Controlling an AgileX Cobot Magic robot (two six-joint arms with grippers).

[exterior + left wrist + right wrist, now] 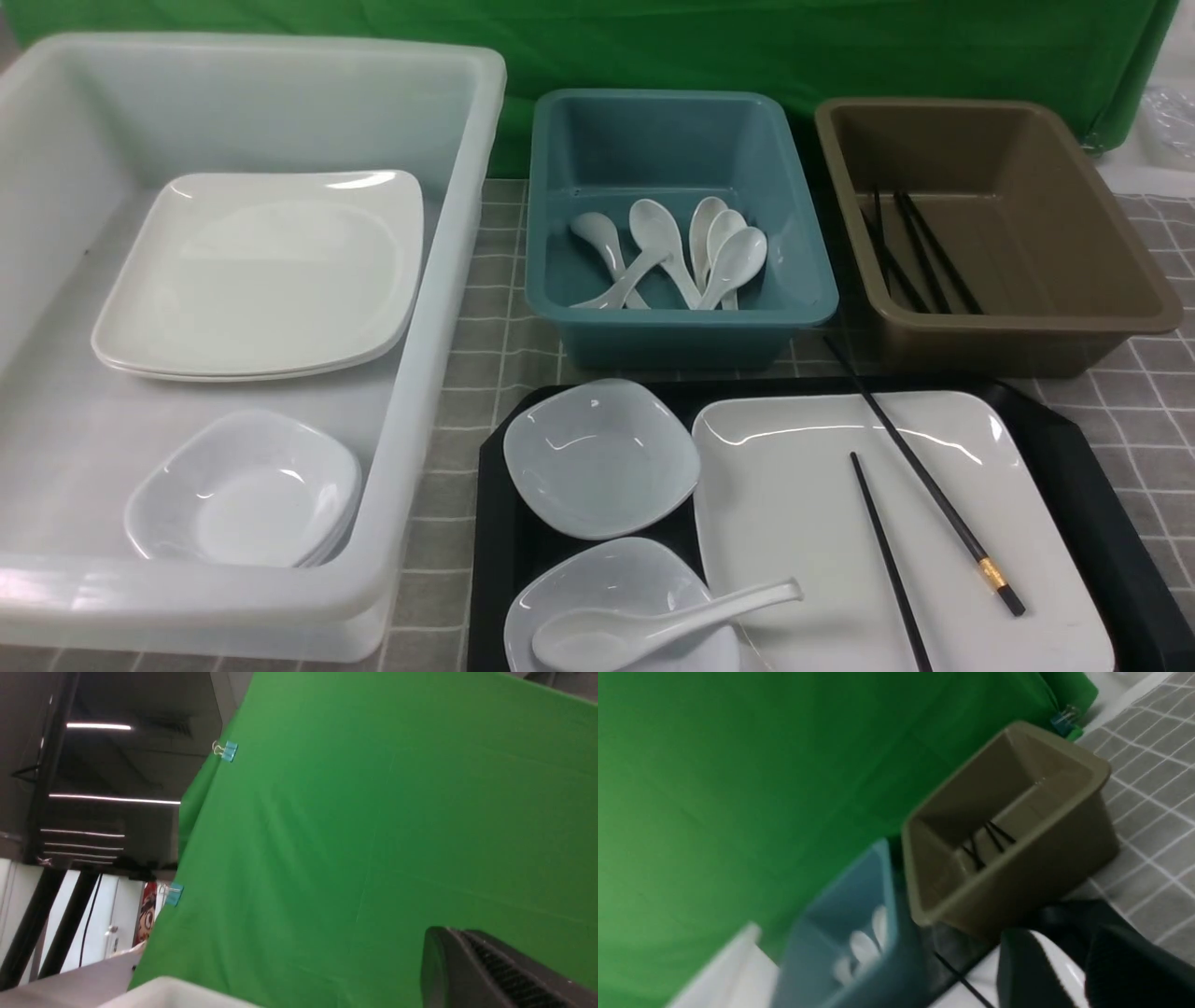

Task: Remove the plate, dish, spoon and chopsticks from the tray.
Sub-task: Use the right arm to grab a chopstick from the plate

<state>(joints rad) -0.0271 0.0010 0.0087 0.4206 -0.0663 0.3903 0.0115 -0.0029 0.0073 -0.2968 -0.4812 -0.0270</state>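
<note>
The black tray (1083, 485) lies at the near centre-right of the front view. On it rests the large white plate (794, 523). Two black chopsticks lie across the plate, one with a gold band (924, 481) and one nearer (892, 565). Two small whitish dishes sit left of the plate, a far one (602, 457) and a near one (607, 583). The white spoon (653, 630) lies in the near dish. Neither gripper shows in the front view. My right gripper (1059, 933) is part open. Both black fingers (472, 970) of my left gripper show, shut together, against green cloth.
A big white tub (261, 47) on the left holds stacked plates (261, 271) and dishes (243, 490). A blue tub (672, 140) holds several spoons. A brown tub (943, 149) holds chopsticks; it also shows in the right wrist view (1064, 826). A green backdrop stands behind.
</note>
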